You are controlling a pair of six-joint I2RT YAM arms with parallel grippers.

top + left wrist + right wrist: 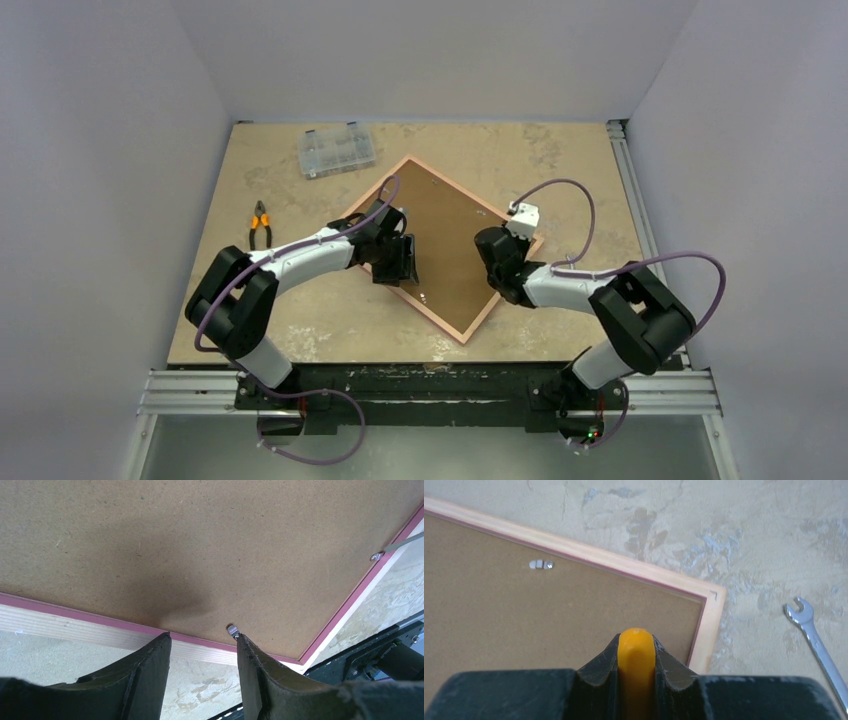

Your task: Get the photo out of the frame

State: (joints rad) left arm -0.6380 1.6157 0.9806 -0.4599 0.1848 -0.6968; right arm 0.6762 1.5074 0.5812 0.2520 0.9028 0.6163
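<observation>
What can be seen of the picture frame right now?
The frame lies face down on the table, turned diamond-wise. Pale wood rear edge, thin pink inner lip; a brown backing board fills it, held by small metal clips. The photo is hidden. The open left gripper straddles its near-left edge by one clip; contact is unclear. The right gripper, shut on an orange tool, hangs near its right corner.

View past the left gripper (202, 639), jaws apart, its dark fingers (145, 680) over the frame (75, 625), a pink lip on pale wood. A small metal tab (231, 628) lies just beside the right fingertip, on the brown backing board (200, 545). A second tab (376, 556) sits at the right rail, the speckled table (60, 657) beyond
</observation>
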